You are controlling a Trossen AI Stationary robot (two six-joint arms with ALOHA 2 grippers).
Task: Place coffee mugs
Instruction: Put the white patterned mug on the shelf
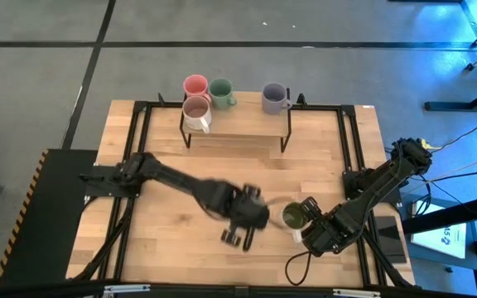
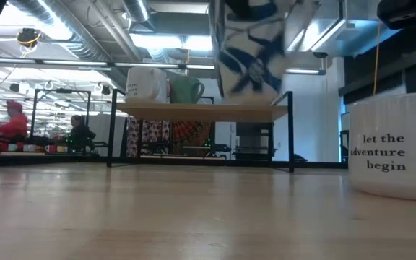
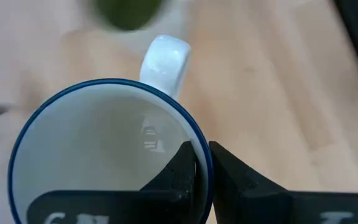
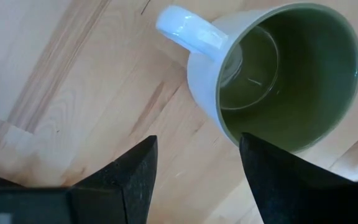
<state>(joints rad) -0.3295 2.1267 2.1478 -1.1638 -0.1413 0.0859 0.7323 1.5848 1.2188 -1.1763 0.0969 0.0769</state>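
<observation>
Motion blur smears the left pincer (image 1: 240,222) in the overhead view, so the mug it carries is hard to pick out there. Its wrist view settles it: the two dark fingers (image 3: 191,171) are pinched on the rim of a white mug with a blue rim (image 3: 107,155), one finger inside, one outside, mouth open toward the camera, handle pointing away from the pincer. The lower part of that mug is cut off by the frame. From counter level it hangs above the wood as a blurred white-and-blue shape, clear of the counter (image 2: 193,217).

Right pincer (image 1: 309,233) sits low near the front right, fingers spread wide with nothing between them, and the olive-green mug (image 4: 278,74) stands just beyond the tips, upright, handle angled off to one side. At counter level a white mug wall at the right edge, partly cropped, reads "let the adventure begin" (image 2: 392,152).

On the raised shelf (image 1: 238,124) at the back stand the pink mug (image 1: 195,85), the mauve-inside mug (image 1: 197,111), the teal-green mug (image 1: 220,91) and the lavender mug (image 1: 273,98), all upright. Blurred people show far off in the room.
</observation>
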